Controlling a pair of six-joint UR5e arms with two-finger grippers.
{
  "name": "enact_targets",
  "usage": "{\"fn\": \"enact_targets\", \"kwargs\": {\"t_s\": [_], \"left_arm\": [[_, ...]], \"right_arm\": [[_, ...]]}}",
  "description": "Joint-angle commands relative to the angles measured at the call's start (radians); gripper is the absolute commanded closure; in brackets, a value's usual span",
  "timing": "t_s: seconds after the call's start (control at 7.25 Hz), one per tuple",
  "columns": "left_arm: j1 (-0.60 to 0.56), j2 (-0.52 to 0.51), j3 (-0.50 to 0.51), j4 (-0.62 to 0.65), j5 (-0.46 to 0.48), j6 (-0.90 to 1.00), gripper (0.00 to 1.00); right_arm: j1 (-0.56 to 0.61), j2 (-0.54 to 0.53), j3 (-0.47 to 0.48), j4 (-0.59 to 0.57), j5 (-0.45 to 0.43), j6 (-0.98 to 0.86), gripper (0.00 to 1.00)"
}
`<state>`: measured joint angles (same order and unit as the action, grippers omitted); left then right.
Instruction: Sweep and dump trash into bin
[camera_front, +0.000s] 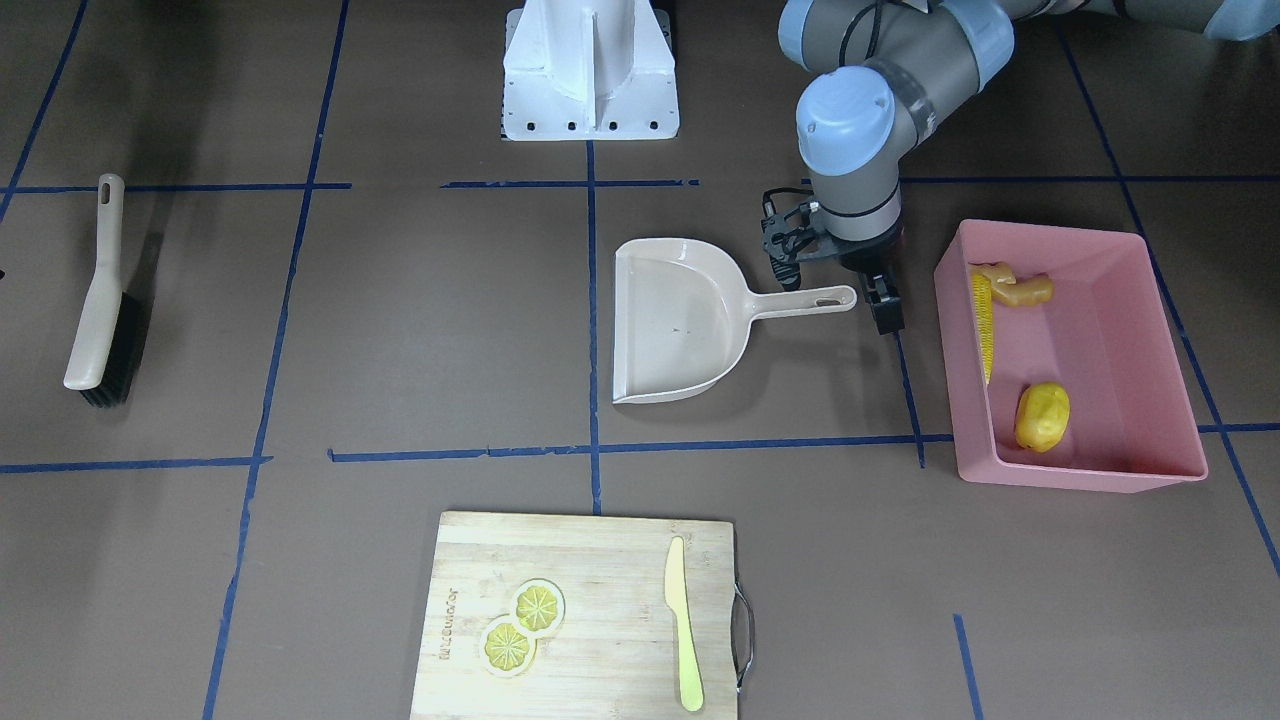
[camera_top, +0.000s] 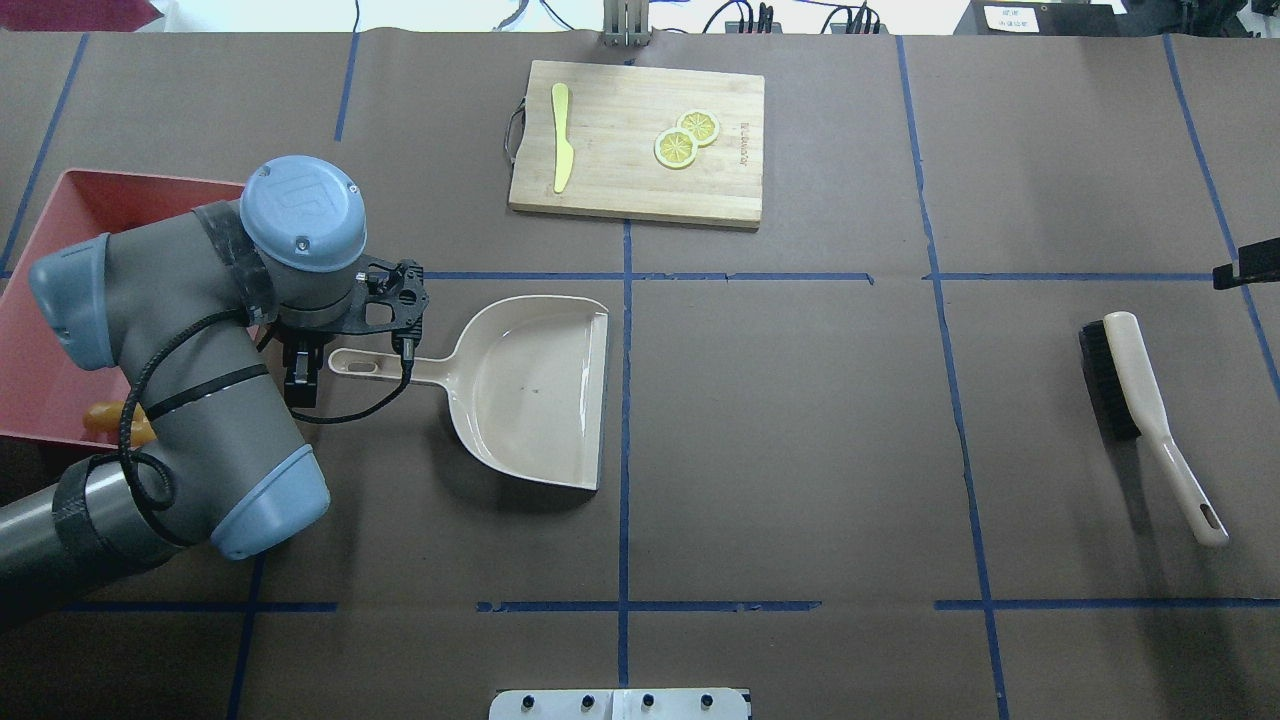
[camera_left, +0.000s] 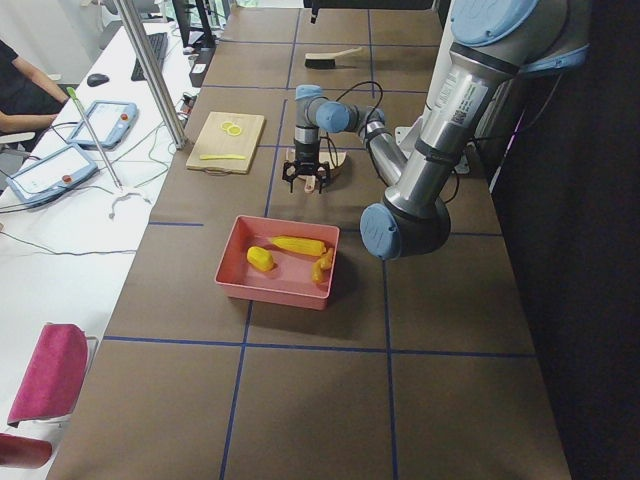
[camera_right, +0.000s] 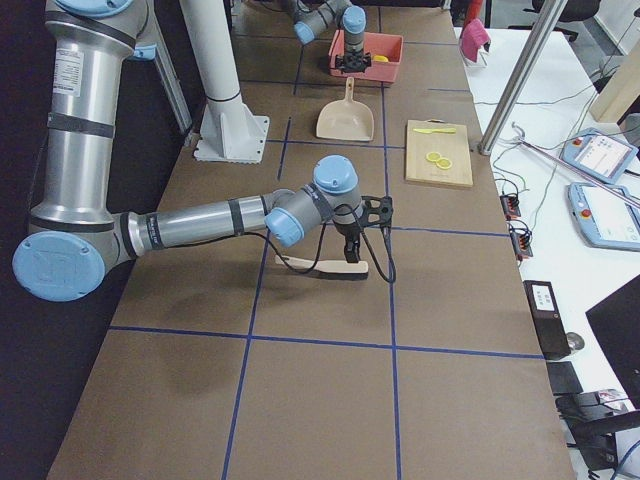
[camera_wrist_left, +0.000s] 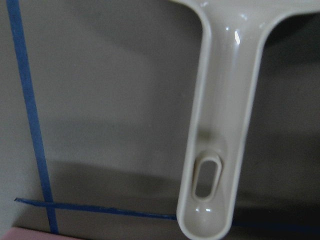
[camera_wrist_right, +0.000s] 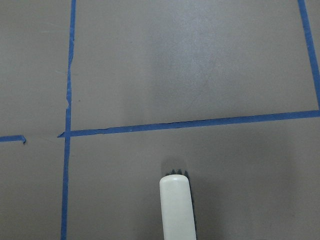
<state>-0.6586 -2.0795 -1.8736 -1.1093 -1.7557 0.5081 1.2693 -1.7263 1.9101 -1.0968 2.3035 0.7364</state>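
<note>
Bin: the pink bin sits at the far left as seen from behind the robot, beside the left arm's wrist
Trash: the corn cob, ginger root and rounded yellow lump all lie inside the bin
Left claw: the left gripper hangs just past the end of the dustpan's handle, between dustpan and bin, grasping nothing; it is wide open
Dustpan: the beige dustpan lies empty and flat on the table, handle toward the bin
Board: the cutting board at the far edge carries two lemon slices and a pale knife, none of them trash
Brush: the brush lies loose on the table at the far right
Right claw: the right gripper shows from the right-end camera, near the brush; it is wide open
Progress: sweeping and dumping look done; at most, the arms need to pull clear
</note>
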Motion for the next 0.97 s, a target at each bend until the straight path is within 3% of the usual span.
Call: {"fn": "enact_targets", "kwargs": {"t_s": [0.0, 0.28, 0.55, 0.69, 0.83], "left_arm": [[-0.082, 0.034, -0.111, 0.028, -0.001, -0.058, 0.0], [-0.224, 0.079, -0.168, 0.049, -0.007, -0.382, 0.0], [-0.329, 0.139, -0.194, 0.052, -0.013, -0.564, 0.0], [-0.396, 0.204, -0.202, 0.049, -0.043, -0.565, 0.0], [-0.502, 0.216, -0.19, 0.054, -0.232, -0.534, 0.0]], "right_arm": [[0.016, 0.008, -0.002, 0.0, 0.004, 0.0, 0.0], [0.07, 0.007, -0.006, -0.006, 0.016, -0.008, 0.0], [0.088, 0.007, -0.045, -0.012, 0.02, -0.081, 0.0], [0.131, 0.013, -0.068, -0.073, 0.074, -0.204, 0.0], [0.184, 0.03, -0.069, -0.183, 0.108, -0.332, 0.0]]}}
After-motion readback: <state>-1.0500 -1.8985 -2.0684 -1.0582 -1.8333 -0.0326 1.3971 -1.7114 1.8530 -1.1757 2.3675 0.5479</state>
